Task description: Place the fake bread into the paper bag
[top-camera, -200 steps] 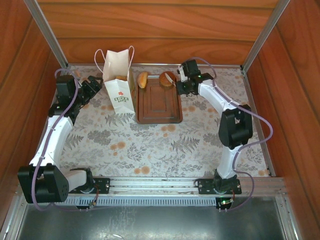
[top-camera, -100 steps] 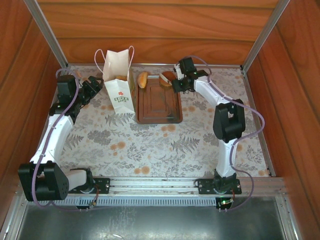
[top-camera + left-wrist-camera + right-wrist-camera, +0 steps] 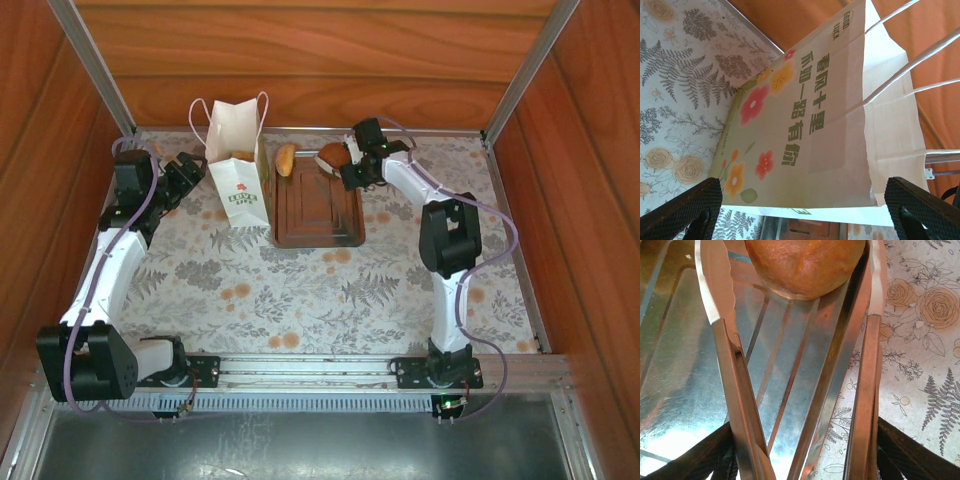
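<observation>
The right gripper is clamped on the handles of a pair of metal tongs, and the tongs' blades stand spread to either side of a round brown bun straight ahead of it. The right blade lies against or just beside the bun, I cannot tell which; the left blade stands apart from it. The bun is round, so no axis matters — the blades only need to close across its middle.

The bun sits at the far right corner of the brown tray, which lies near the far edge of the tabletop. The paper bag stands upright just left of the tray, toward the far-left corner, with golden pieces showing in its mouth.

The right arm is plainly the nearer to the bun. From there the bag lies to the left, and a yellow roll at the tray's far left corner sits between them — the bag's rim and loop handles must also be cleared.

The left gripper waits with fingers spread wide, just beside the bag's left face, gripping nothing that I can see.
</observation>
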Tool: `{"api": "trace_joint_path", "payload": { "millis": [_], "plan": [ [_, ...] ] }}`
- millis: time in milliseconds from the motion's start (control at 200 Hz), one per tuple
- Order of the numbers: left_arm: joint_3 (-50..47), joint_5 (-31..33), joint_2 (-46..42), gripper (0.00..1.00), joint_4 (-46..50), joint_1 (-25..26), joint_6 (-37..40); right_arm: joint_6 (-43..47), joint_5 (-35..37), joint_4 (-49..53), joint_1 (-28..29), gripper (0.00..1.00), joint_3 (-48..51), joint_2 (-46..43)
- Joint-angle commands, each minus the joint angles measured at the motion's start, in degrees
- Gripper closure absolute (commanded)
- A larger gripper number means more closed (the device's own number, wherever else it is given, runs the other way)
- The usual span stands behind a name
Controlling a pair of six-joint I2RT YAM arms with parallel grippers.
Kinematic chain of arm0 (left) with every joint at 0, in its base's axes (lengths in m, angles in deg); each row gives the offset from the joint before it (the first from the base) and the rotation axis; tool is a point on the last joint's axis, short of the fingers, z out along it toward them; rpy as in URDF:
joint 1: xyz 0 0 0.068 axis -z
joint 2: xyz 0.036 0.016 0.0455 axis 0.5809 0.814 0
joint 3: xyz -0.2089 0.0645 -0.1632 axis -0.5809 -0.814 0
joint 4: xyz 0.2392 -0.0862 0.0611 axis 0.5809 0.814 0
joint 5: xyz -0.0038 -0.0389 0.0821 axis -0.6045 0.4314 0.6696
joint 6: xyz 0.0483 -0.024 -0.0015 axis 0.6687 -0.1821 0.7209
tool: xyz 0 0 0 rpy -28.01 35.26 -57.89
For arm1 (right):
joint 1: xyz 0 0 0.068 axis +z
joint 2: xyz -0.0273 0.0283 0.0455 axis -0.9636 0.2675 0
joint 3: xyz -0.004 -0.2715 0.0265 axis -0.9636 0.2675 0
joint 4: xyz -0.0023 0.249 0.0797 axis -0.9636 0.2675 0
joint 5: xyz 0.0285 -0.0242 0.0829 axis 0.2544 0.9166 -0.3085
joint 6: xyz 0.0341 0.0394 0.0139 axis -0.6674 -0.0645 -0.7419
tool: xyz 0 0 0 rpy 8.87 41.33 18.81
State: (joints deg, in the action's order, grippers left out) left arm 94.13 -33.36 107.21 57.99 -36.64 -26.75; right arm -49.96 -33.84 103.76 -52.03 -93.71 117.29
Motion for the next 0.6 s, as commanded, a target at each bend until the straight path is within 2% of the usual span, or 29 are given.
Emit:
{"api": "trace_joint_path", "payload": {
  "millis": [0,355,415,485,595],
  "plan": [
    [1.45,0.04,0.33,0.11,0.34,-0.45,0.65,1.43,0.1,0.37,-0.31,0.32,-2.34,1.05],
    [2.05,0.06,0.72,0.11,0.54,-0.47,0.82,2.02,0.98,2.34,-0.13,0.34,-5.8,3.82],
    [2.16,-0.06,0.63,0.11,0.7,-0.46,0.86,2.05,1.5,2.88,-0.13,0.37,-6.2,4.03],
    [2.55,-0.05,0.53,0.11,1.06,-0.51,1.11,2.05,2.1,3.14,-0.05,0.45,-6.18,3.8],
    [3.19,0.04,0.23,0.11,1.84,-0.57,1.69,1.79,2.37,3.02,0.09,0.49,-4.92,1.78]
  ]
}}
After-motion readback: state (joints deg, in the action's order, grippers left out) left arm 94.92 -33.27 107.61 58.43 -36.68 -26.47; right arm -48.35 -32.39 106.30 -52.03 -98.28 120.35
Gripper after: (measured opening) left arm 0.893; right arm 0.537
